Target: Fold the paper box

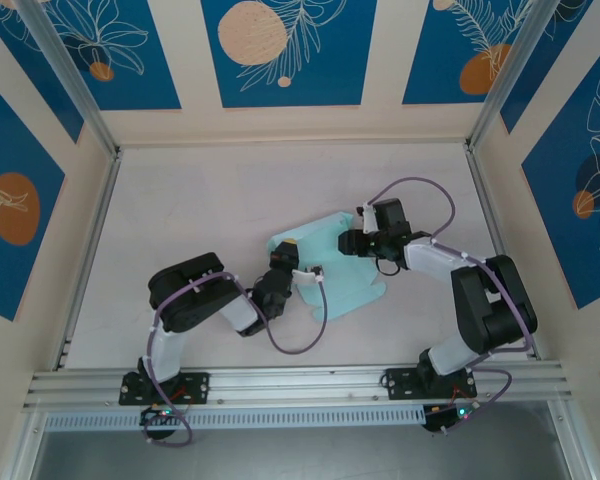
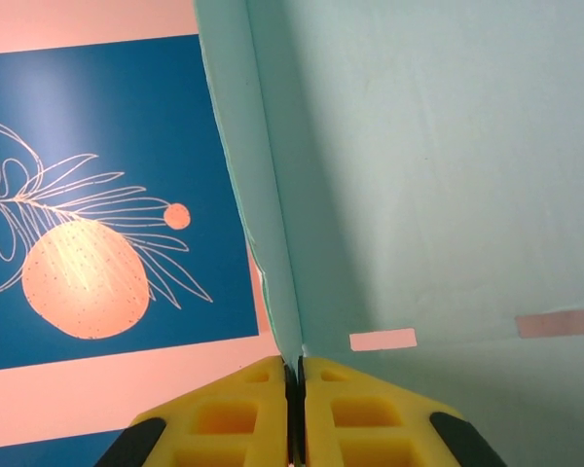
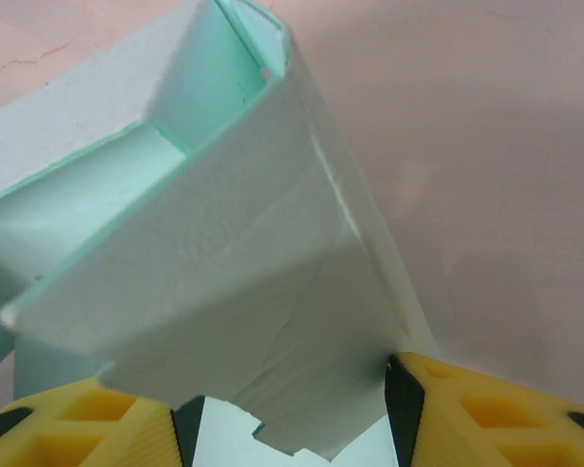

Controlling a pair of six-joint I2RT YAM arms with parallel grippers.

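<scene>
The paper box [image 1: 330,265] is pale blue-green card, partly folded, lying mid-table between the two arms. My left gripper [image 1: 286,256] is at its left edge. In the left wrist view the yellow jaws [image 2: 294,375] are pressed together on a thin upright edge of the paper box [image 2: 419,175]. My right gripper [image 1: 352,240] reaches in from the box's right side. In the right wrist view a folded-up section of the paper box [image 3: 253,263] sits between the spread jaws of the gripper [image 3: 290,413]. The right fingertip [image 3: 404,394] touches the card. The card covers the top of the left pad.
Walls with blue leaf panels [image 1: 280,50] close in the table on three sides, with metal posts [image 1: 75,80] at the corners. An aluminium rail [image 1: 300,385] runs along the near edge. A purple cable [image 1: 315,325] loops beside the left wrist.
</scene>
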